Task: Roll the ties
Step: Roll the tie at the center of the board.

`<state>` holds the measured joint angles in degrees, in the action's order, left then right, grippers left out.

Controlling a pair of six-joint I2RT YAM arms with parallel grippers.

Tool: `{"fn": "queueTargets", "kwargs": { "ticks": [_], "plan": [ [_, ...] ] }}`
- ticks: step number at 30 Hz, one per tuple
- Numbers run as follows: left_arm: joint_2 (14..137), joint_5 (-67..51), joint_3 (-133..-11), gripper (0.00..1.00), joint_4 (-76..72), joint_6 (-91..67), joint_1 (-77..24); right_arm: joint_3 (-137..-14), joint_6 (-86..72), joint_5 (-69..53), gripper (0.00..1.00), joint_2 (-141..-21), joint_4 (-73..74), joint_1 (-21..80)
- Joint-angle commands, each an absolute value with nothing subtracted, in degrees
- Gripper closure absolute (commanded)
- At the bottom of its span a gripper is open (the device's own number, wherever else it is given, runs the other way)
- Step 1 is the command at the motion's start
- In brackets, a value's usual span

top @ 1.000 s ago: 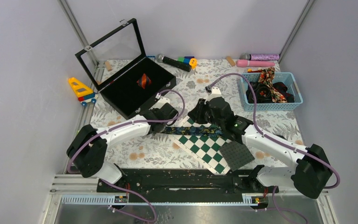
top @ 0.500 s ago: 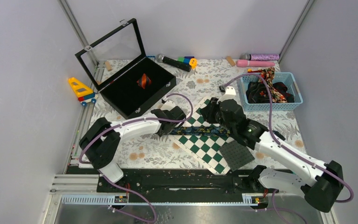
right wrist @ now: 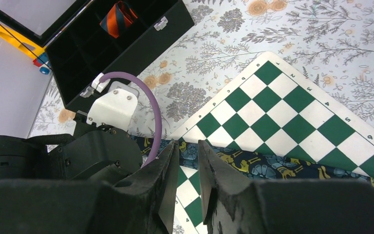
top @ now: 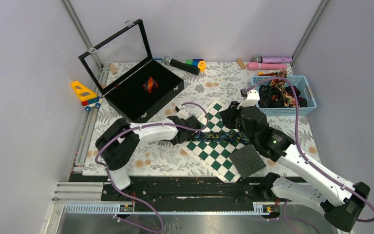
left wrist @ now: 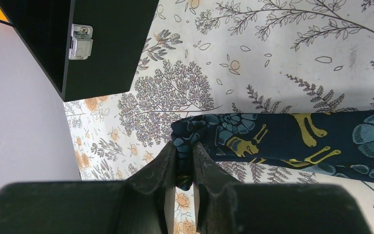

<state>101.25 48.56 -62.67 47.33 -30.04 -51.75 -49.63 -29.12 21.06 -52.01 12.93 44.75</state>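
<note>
One crumpled floral-woven tie end [left wrist: 191, 135] between left fingers [left wrist: 159, 171]; right fingers [right wrist: 215, 183] narrow, seemingly empty.

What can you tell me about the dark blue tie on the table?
The tie is dark navy-teal fabric, patterned with blue flowers and yellow figures. It lies flat and stretched out, partly on the flowered tablecloth, partly across the green-and-white checkered board. Its bunched end is pinched in the left arm's jaws.
</note>
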Motion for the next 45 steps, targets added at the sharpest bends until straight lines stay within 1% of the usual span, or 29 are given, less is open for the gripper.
{"fn": "queueTargets", "kwargs": {
  "ticks": [1,7,36,45],
  "plan": [
    [102.58,51.68,-65.12,1.00,48.77,-30.53,-52.59,-51.63,-27.62,23.66,0.71,-51.07,13.29,44.36],
    [104.72,53.67,-66.14,1.00,50.92,-31.88,-53.86,-51.86,-27.69,22.81,0.71,-51.11,13.71,44.35],
    [113.47,54.99,-71.14,1.00,58.00,-35.07,-57.36,-51.97,-27.42,21.45,0.70,-51.10,13.76,44.37],
    [114.42,55.33,-72.45,1.00,59.06,-35.79,-58.44,-51.62,-27.80,21.40,0.70,-51.02,13.74,44.31]
  ]
}}
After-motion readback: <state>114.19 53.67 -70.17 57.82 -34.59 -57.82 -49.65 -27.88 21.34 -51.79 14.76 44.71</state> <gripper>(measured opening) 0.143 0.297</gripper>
